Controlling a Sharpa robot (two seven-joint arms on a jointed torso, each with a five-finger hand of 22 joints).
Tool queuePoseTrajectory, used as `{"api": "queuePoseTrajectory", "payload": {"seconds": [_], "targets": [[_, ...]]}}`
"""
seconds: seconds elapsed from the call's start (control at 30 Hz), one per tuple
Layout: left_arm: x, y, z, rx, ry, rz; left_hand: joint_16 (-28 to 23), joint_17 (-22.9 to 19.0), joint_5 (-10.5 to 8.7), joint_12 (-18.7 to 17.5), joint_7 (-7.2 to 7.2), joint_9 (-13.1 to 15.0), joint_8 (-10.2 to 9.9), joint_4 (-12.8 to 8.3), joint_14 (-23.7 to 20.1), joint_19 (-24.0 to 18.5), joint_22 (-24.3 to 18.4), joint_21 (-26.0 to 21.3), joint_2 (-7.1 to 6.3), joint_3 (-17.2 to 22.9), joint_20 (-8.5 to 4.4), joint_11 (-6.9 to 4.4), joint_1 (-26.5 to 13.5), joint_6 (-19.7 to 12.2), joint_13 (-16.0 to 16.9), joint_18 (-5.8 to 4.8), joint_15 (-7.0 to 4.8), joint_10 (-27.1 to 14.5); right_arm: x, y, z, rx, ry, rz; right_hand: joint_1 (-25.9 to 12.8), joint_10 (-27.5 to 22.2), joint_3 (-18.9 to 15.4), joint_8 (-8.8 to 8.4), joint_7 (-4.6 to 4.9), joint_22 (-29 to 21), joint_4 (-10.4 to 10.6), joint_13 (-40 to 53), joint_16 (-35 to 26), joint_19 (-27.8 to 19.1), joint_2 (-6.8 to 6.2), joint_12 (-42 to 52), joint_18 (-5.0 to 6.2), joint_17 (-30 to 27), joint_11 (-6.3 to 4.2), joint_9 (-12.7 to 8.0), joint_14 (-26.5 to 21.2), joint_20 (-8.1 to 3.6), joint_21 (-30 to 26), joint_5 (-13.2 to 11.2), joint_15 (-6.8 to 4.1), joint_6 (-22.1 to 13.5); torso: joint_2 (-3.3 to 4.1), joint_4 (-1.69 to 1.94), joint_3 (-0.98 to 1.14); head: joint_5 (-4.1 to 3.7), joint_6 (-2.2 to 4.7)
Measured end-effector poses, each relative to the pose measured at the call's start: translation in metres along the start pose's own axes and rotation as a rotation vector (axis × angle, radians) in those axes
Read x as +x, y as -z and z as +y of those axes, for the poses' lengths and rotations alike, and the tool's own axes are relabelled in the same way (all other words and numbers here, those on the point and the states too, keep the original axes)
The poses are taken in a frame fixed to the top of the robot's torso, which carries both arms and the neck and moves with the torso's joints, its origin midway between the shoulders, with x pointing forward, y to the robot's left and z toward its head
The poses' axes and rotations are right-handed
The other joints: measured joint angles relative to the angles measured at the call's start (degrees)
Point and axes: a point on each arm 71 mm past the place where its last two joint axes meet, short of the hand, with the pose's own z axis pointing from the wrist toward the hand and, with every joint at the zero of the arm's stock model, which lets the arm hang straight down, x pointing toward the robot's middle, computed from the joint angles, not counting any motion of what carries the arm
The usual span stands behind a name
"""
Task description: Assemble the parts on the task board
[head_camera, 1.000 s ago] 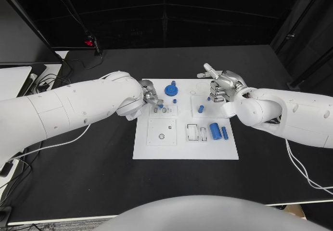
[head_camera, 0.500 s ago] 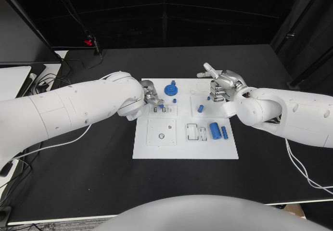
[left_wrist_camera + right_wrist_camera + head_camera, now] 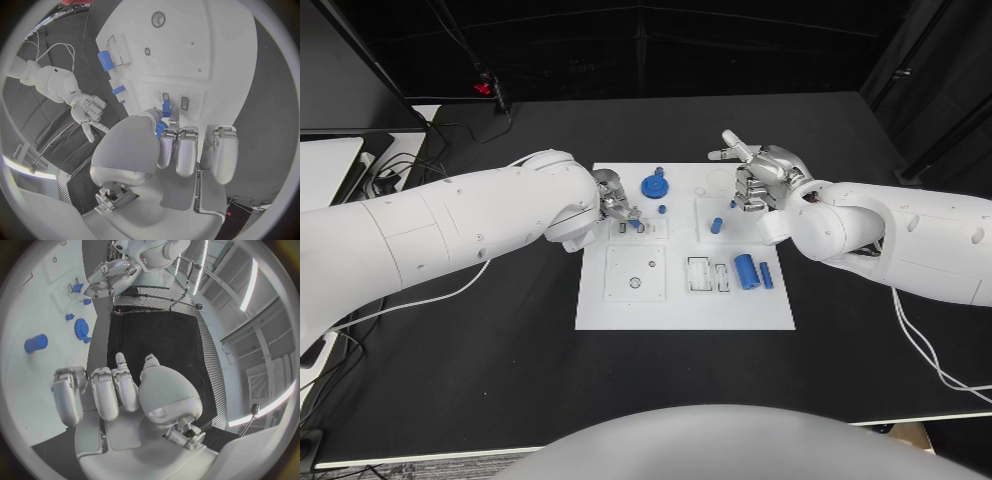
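Left hand [image 3: 612,203] pinches a small blue peg [image 3: 165,107] over the slotted block [image 3: 636,229] at far-left of the task board [image 3: 625,310], so insertion looks in hand; next needs peg lined up w/ a slot, then pressed down. Right hand [image 3: 759,180] hovers over far-right corner, fingers curled, holding nothing visible; blue gear [image 3: 655,186] and cylinder [image 3: 747,272] lie on board.

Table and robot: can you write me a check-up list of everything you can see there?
Surface: black table, bare around the plate.
Job's things: white task board; blue gear, blue cylinder and small blue pegs on it.
Clutter: nothing seen.
Hands: left hand pinches a small blue part over the slots; right hand curled, holding nothing.
Cables: white cable beside the right arm; another by the left.
Surroundings: dark curtains; white desk edge.
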Motion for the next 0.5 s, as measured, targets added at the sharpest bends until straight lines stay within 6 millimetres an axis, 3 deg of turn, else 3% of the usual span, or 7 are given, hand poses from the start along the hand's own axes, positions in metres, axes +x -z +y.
{"api": "queuePoseTrajectory", "payload": {"seconds": [0.5], "targets": [[0.0012,-0.0009,-0.0025,0.000,-0.021,-0.001,0.00,0.00,-0.02,0.00,0.02,0.03,0.00,-0.30,0.00,0.00,0.00,0.00,-0.32,0.46,0.00,0.00,-0.33,-0.19,0.00,0.00,0.00,0.00,-0.0004,0.0003,0.0001,0.000,0.000,0.000,0.00,0.00,0.00,0.00,0.00,0.00,0.00,0.00,0.00,0.00,0.00,0.00,0.00,0.00,0.00,0.00,0.00,0.00,0.00,0.00,0.00,0.00,0.00,0.00,0.00,-0.24,-0.14]]}}
